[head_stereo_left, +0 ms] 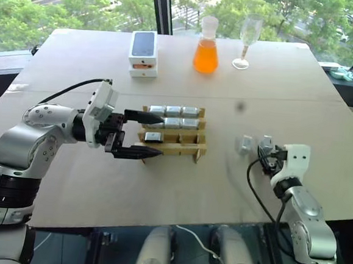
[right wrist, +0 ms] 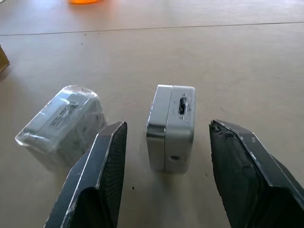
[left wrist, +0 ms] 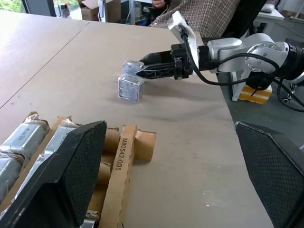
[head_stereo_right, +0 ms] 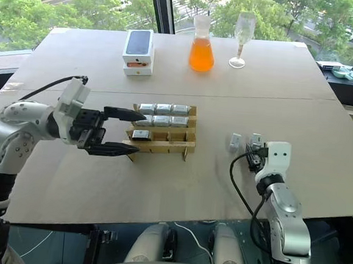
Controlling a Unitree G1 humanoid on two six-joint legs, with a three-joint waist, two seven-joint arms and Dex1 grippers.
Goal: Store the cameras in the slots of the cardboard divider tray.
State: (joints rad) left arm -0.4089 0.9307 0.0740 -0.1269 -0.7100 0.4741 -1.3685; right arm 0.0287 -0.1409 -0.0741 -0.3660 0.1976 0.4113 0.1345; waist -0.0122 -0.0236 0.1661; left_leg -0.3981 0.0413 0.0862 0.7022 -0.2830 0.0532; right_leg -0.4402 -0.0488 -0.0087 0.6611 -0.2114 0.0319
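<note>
The cardboard divider tray [head_stereo_left: 187, 149] sits mid-table, with three cameras [head_stereo_left: 173, 110] in its back row, three in the middle row and one camera [head_stereo_left: 153, 136] in the front row. My left gripper [head_stereo_left: 160, 134] is open, one finger over the tray's back-left corner and the other by its front edge. To the right of the tray, two loose cameras stand on the table. One is plastic-wrapped [right wrist: 61, 123]. The other, a bare silver camera [right wrist: 171, 127], stands upright between the fingers [right wrist: 107, 161] of my open right gripper [right wrist: 167, 126], with a gap on each side.
At the table's far side stand a white phone box [head_stereo_left: 143, 53], a flask of orange liquid [head_stereo_left: 206, 49] and a wine glass [head_stereo_left: 248, 40]. Beyond the table's right edge sits a person in a plaid shirt [left wrist: 204, 14].
</note>
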